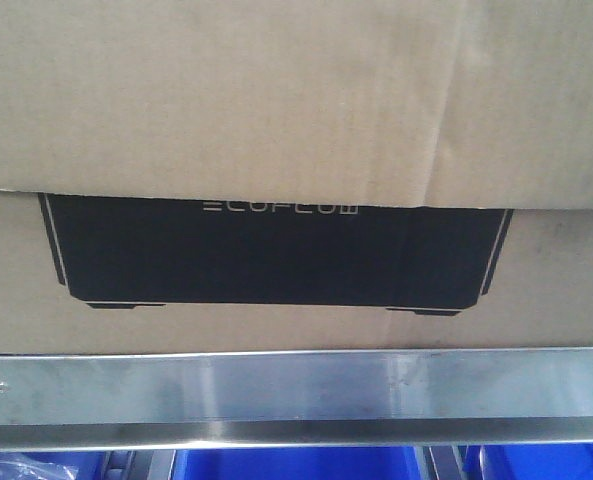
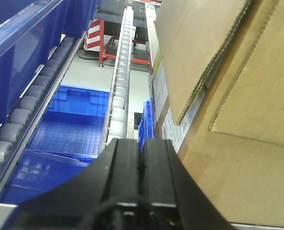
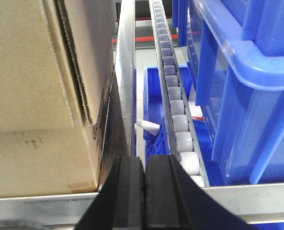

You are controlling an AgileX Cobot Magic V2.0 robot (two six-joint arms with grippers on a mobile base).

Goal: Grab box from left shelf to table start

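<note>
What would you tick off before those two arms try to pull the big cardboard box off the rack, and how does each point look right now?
1. The box on its shelf: ok; it sits behind the front rail.
2. Arms flanking it: ok; left gripper and right gripper are at opposite sides of it.
3. Grip state: both shut, holding nothing; ok if the plan is to squeeze the box between them.
4. Contact with the cardboard: cannot tell.
5. Loose flap: not ok; it overhangs the black panel and might catch.
6. Space on the table: cannot tell; out of view.
</note>
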